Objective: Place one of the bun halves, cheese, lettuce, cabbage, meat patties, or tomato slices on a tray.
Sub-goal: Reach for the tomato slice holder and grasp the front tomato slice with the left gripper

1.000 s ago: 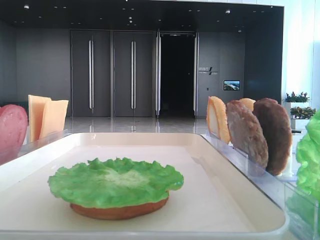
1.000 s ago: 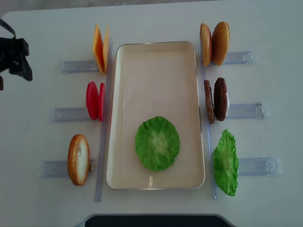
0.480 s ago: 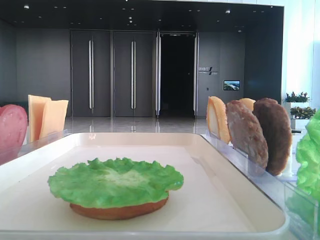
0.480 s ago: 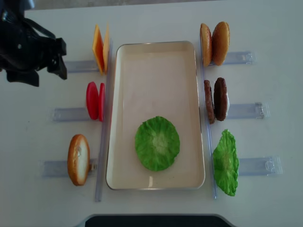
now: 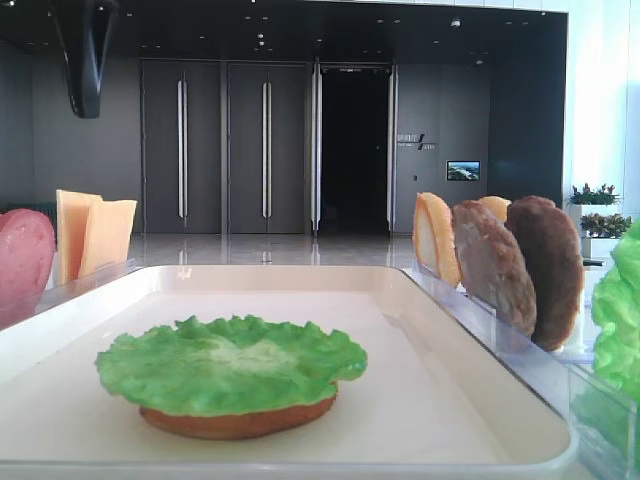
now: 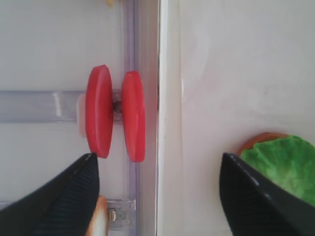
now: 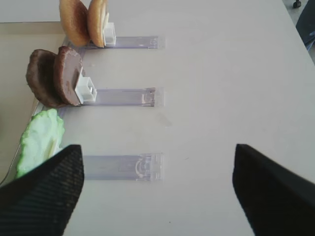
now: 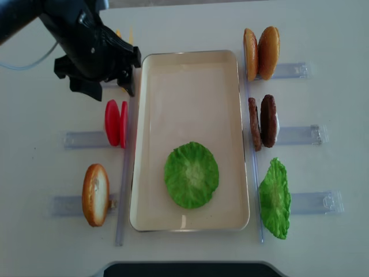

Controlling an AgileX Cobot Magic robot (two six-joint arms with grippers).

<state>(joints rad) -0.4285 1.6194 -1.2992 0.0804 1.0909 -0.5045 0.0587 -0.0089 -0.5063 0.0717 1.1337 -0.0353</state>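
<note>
A lettuce leaf lies on a bun half in the near part of the cream tray. Two red tomato slices stand on edge in a clear holder left of the tray. My left gripper hovers open just behind them, above the tray's left rim. In the left wrist view the tomato slices sit ahead of the open left gripper, and nothing is between its fingers. My right gripper is open over bare table beside a clear holder.
The cheese slices are mostly hidden under the left arm from above. A bun half stands at the near left. Right of the tray stand two bun halves, two meat patties and a lettuce leaf.
The left arm has swung in from the table's left edge towards the tray, ending over the cheese and tomato holders. Its jaws stay open. Nothing on the table has moved.
</note>
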